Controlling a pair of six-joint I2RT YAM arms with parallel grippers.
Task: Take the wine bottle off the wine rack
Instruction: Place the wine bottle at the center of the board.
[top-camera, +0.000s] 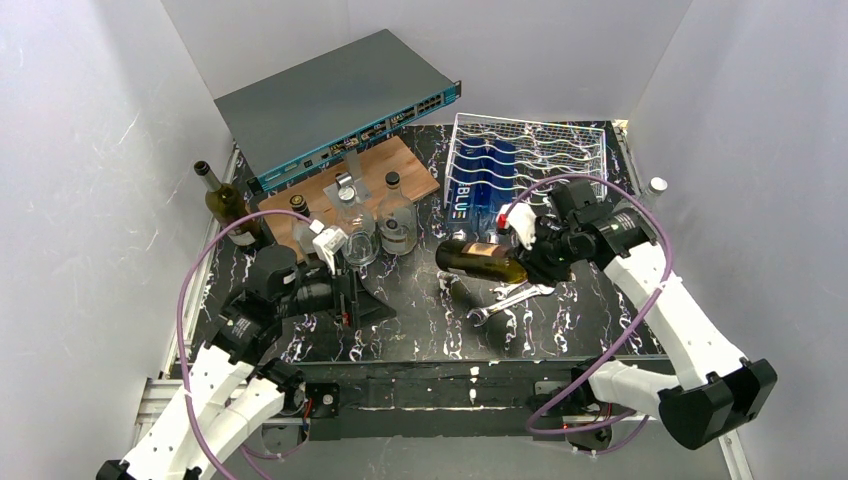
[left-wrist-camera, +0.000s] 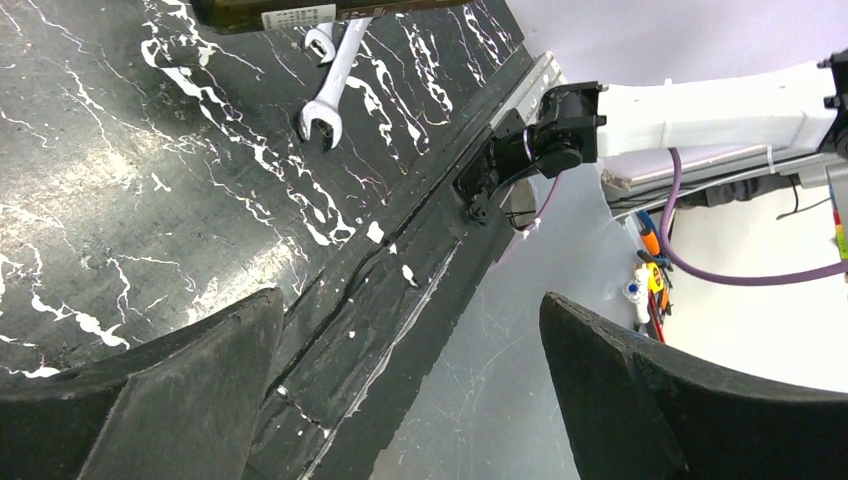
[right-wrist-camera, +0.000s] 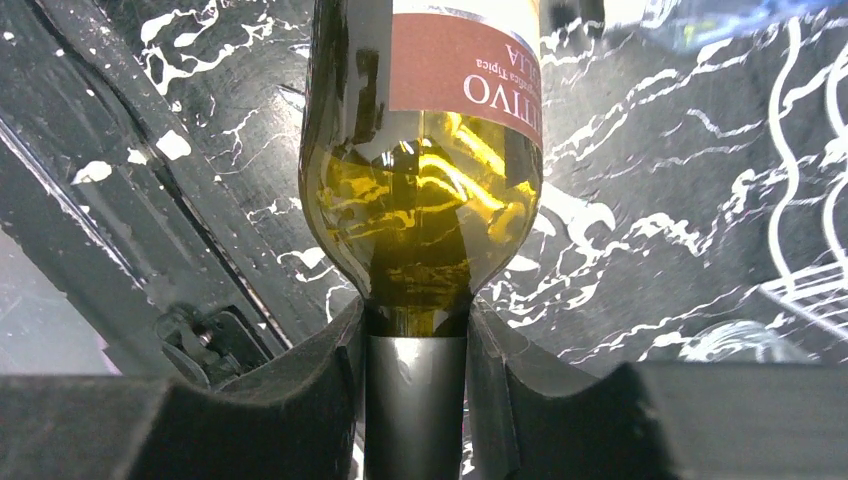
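The white wire wine rack (top-camera: 545, 155) stands at the back right of the table. The wine bottle (top-camera: 478, 258) is olive green with a reddish label. It is held in the air on its side in front of the rack, clear of the wires, with its base pointing left. My right gripper (top-camera: 537, 262) is shut on its neck; the right wrist view shows both fingers (right-wrist-camera: 320, 380) pressed against the foil-capped neck of the bottle (right-wrist-camera: 420, 200). My left gripper (top-camera: 352, 298) is open and holds nothing, left of the bottle. The left gripper's own view looks out over the table's front edge.
A silver wrench (top-camera: 510, 300) lies just in front of the bottle. A grey network switch (top-camera: 340, 100) sits at the back left. A wooden board (top-camera: 355, 185) carries clear glass bottles (top-camera: 397, 225). Another dark bottle (top-camera: 225, 205) stands at the left edge. A blue box (top-camera: 480, 185) lies under the rack.
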